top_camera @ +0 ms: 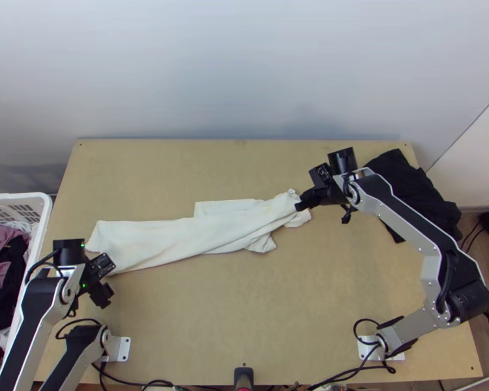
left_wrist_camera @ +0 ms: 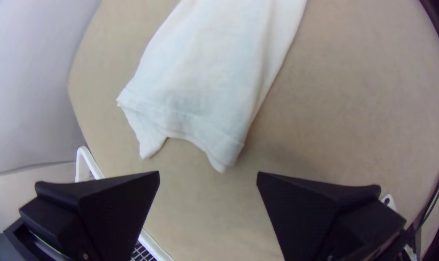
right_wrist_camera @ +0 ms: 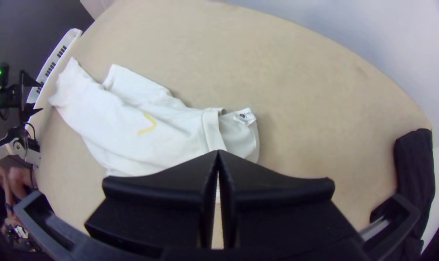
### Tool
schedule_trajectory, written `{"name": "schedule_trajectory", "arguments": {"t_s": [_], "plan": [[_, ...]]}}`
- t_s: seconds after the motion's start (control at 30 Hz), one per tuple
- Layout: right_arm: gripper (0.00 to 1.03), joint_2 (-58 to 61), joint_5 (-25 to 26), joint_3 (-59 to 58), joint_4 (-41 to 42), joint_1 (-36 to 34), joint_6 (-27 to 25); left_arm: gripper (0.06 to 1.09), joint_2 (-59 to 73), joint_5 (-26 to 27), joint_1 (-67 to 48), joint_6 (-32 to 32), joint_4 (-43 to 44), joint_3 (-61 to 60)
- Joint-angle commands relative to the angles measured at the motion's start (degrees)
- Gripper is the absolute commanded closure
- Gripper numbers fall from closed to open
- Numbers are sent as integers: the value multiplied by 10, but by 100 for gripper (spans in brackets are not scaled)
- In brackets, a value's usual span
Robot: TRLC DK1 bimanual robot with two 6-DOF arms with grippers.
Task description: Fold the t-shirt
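One shirt [top_camera: 179, 240] is lying between one basket [top_camera: 47, 212] and one black cloth [top_camera: 417, 192]; near its ends, left gripper [top_camera: 103, 298] is holding two fingers apart, right gripper [top_camera: 299, 204] two together.

yellow-marked white t-shirt [top_camera: 166, 241], black cloth [top_camera: 407, 179], tan table [top_camera: 244, 313]

High view steeply down, wrist views nearer (all share the t-shirt [top_camera: 166, 240])
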Motion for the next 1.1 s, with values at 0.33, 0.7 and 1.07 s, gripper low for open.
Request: {"name": "schedule_trajectory", "arguments": {"t_s": [0.33, 0.7, 1.07], "plan": [[100, -23, -1, 10, -12, -1, 12, 20, 156, 28, -6, 14, 43, 11], [100, -21, -1, 13, -12, 5, 17, 45, 172, 46, 13, 19, 89, -13], [52, -21, -1, -17, -29, -9, 27, 73, 162, 62, 14, 16, 107, -12]]}}
